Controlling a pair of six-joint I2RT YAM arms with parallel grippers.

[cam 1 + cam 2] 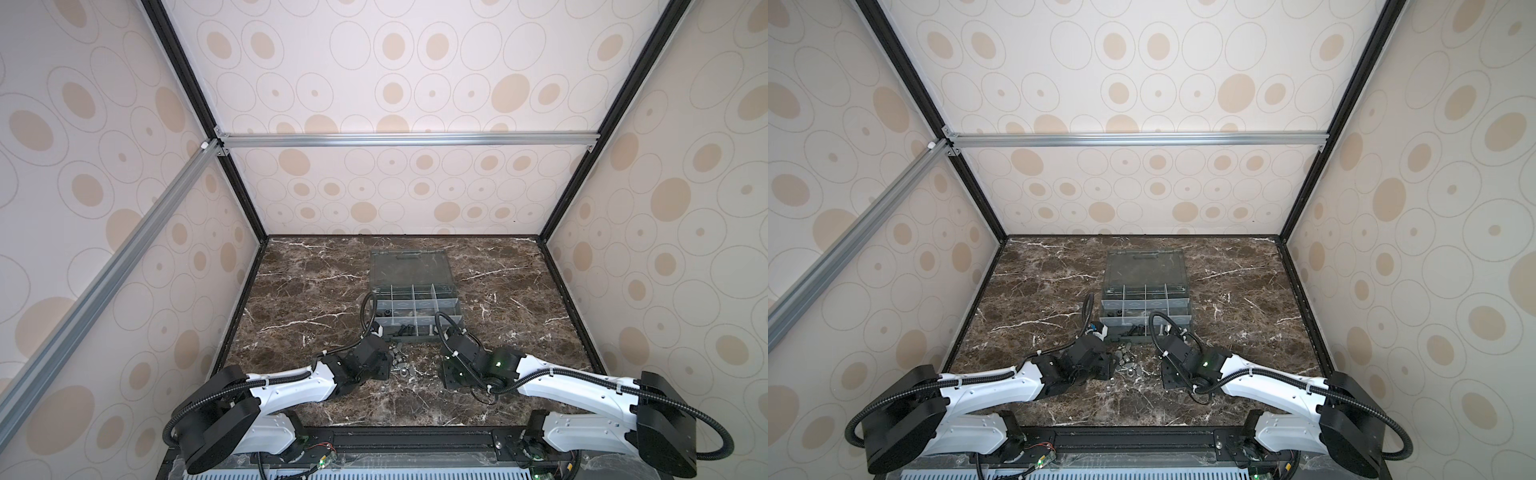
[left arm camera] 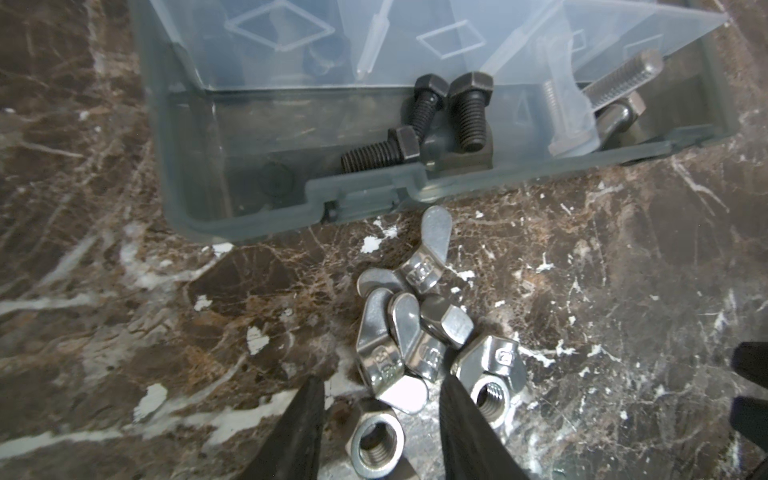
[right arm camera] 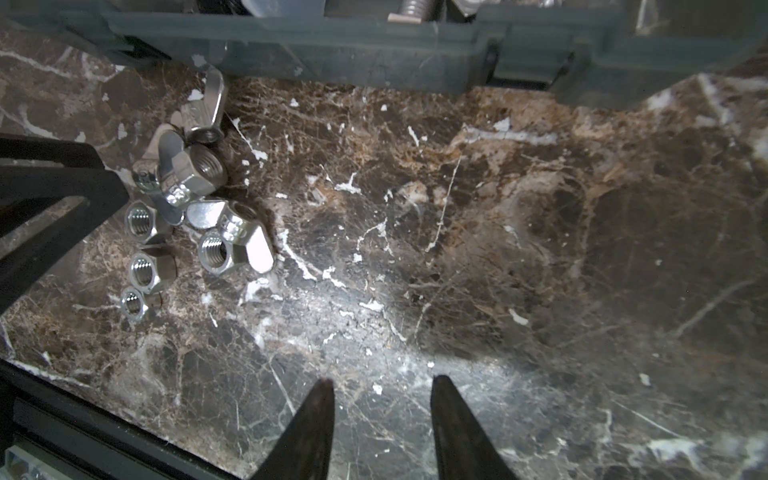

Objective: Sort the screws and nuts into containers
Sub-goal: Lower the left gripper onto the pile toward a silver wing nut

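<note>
Marble-patterned table (image 1: 316,291) carries a grey box (image 1: 411,339), its clear lid (image 1: 409,270) swung open on the far side. In both top views the two arms reach in low from the near edge, wrists bent down toward a pile of nuts (image 1: 401,368) on the table just in front of the box. The left arm is at the pile's left and the right arm at its right. Contents of most compartments (image 1: 424,296) are too small to tell.

Left wrist view: the left claw (image 2: 382,378) is low over the pile with its fingers apart. One hex nut (image 2: 376,440) lies between them, touching neither finger as far as can be seen. Wing nuts and more hex nuts are heaped just beyond. Behind the box's front wall, one compartment holds three black screws (image 2: 469,112). The compartment beside it holds silver screws (image 2: 623,79).

Right wrist view: the right claw (image 3: 383,380) has its fingers apart over bare table, with nothing between them. The nuts lie well off to one side, and the box wall stands beyond.
</note>
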